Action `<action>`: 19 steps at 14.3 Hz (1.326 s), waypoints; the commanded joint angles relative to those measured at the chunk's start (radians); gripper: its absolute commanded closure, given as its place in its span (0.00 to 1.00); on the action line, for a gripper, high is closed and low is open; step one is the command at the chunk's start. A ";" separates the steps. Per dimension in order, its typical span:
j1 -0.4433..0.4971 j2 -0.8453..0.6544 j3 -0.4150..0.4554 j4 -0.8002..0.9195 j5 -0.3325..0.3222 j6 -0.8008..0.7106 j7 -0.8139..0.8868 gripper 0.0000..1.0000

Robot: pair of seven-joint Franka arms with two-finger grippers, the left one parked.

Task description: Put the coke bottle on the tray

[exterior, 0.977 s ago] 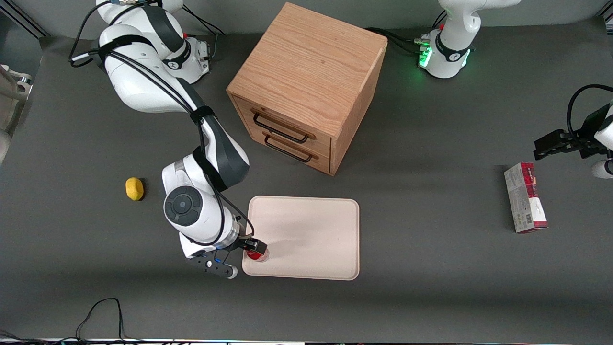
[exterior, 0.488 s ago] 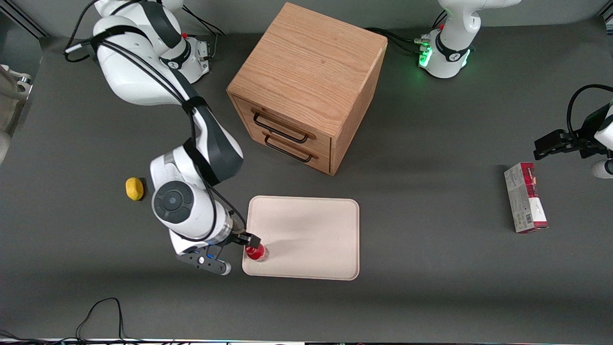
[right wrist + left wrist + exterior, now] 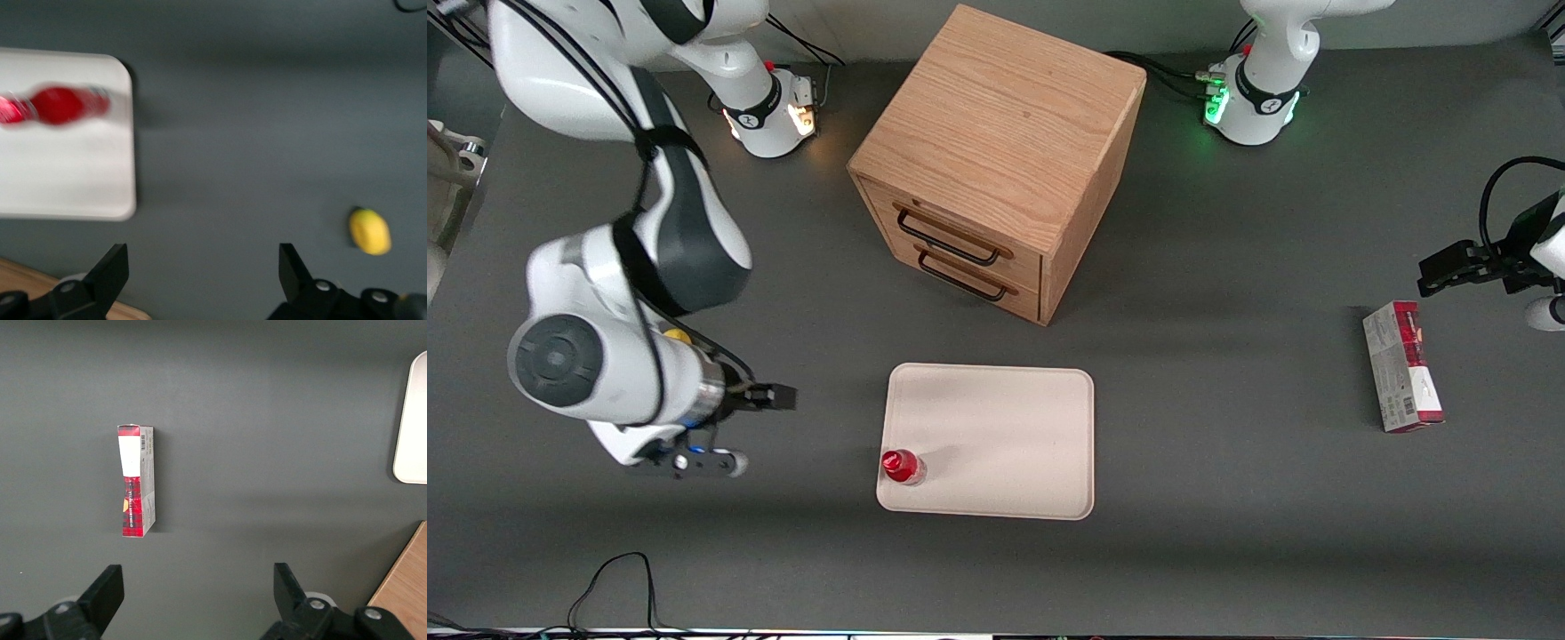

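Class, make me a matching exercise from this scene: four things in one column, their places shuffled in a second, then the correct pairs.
1. Bottle
2. Gripper
3. Carton
4. Cabinet

A. Toward the parked arm's end of the table
B. Standing on the tray, near a corner
C. Farther from the front camera than the tray
D. Over bare table beside the tray, jaws open

Pairs: 1-B, 2-D, 3-A, 4-C

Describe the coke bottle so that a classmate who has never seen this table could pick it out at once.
Start at the wooden drawer cabinet; in front of it lies a cream tray. The coke bottle stands upright on the tray's corner nearest the camera, toward the working arm's end, apart from the open gripper. It is tiny and red-capped, unlike the yellow object and the carton.
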 commanded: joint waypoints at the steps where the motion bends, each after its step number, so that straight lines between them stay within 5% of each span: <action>1: -0.058 -0.344 -0.013 -0.417 0.057 0.074 -0.159 0.00; 3: -0.032 -0.473 -0.117 -0.503 0.134 0.060 -0.248 0.00; 6: 0.089 -0.544 -0.260 -0.528 0.148 -0.013 -0.351 0.00; 19: 0.086 -0.529 -0.264 -0.428 0.133 -0.076 -0.352 0.00</action>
